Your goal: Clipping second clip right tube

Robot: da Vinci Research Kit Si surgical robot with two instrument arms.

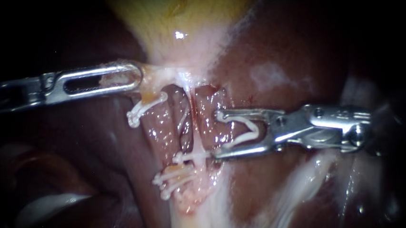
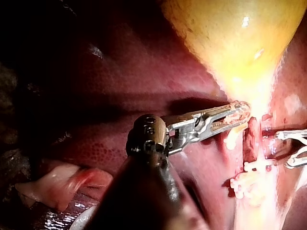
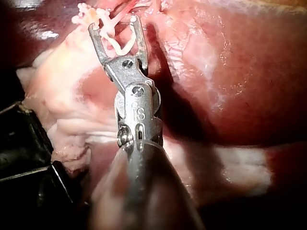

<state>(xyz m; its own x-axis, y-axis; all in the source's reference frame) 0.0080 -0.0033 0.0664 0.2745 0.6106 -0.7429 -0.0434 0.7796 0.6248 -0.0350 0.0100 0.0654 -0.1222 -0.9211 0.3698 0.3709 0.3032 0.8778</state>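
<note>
Endoscope view: right tube (image 1: 206,109) is seen below gallbladder (image 1: 182,15).
Right instrument (image 1: 218,134): jaws spread; open clip (image 1: 255,130) is held between them, tips at right tube.
Left instrument (image 1: 138,78): jaws clamped on gallbladder neck.

Slender left instrument (image 1: 136,76) with a slotted tip: bright polished metal, mirror-smooth; forked right instrument (image 1: 218,134) shows the same bare silvery metal, with small screw heads; the V-shaped white clip (image 1: 248,129) in it looks like matt plastic, as do the knobbly white clips (image 1: 172,179) on the pink tubes (image 1: 163,126) — those glisten wet; dark red liver (image 1: 293,41) moist and glossy; yellow gallbladder (image 1: 191,14) smooth, slick, catching the light.
</note>
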